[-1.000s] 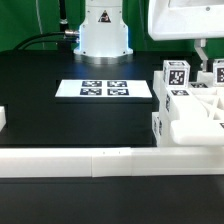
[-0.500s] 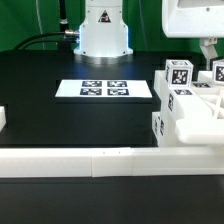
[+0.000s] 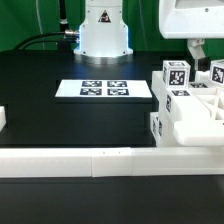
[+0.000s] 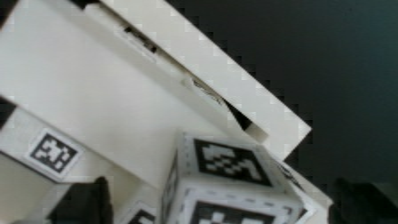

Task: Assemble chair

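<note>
The exterior view shows the black worktop [image 3: 60,120] with the marker board [image 3: 105,89] lying flat and the chair [image 3: 190,108] at the exterior view's right of that board, just behind the white border rail [image 3: 100,161]; the wrist view shows only a flat white slab and a tagged square post end at close range. The fingers [image 3: 204,55] hang spread apart directly above the chair's tagged post. They grip nothing, and contact with the post cannot be determined.

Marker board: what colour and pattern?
White marker board printed with four black-and-white square tags in a two-by-two grid; clearest in the exterior view.
</note>
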Available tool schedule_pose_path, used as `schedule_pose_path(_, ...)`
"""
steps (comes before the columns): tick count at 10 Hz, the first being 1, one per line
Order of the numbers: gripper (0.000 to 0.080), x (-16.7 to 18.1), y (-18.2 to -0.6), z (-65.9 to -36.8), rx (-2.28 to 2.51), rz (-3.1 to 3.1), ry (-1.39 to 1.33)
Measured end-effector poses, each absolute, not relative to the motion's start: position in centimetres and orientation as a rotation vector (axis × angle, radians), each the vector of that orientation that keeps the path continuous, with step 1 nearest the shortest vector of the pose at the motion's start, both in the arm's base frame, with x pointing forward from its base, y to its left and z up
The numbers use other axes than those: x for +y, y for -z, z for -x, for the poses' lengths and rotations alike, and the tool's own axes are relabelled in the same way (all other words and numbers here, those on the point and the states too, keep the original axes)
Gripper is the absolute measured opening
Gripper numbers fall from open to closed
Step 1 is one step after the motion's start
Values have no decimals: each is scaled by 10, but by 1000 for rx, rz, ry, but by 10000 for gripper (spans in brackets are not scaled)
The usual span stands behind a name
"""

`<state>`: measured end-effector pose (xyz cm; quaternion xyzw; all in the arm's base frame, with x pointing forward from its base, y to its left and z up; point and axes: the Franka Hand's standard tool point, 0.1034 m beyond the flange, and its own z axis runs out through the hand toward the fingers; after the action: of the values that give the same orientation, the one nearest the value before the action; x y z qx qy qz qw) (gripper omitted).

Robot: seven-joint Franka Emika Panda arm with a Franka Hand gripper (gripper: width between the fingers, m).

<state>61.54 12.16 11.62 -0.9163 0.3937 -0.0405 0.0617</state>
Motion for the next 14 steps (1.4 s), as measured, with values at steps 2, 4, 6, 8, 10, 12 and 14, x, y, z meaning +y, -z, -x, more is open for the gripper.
schedule_pose_path(2, 640, 121, -116, -616, 883, 2894, 141)
schedule_pose_path(4, 648, 124, -118, -618, 590, 2979, 150)
schedule_pose_path(6, 649, 125, -119, -620, 309, 3038, 148)
schedule_pose_path(8, 649, 120, -121, -622, 108, 3058, 158)
schedule_pose_path(10, 649, 119, -121, -623, -131, 3066, 173)
schedule_pose_path(12, 526, 118, -121, -623, -165, 3065, 174)
schedule_pose_path(14, 391, 118, -121, -623, -151, 3065, 174)
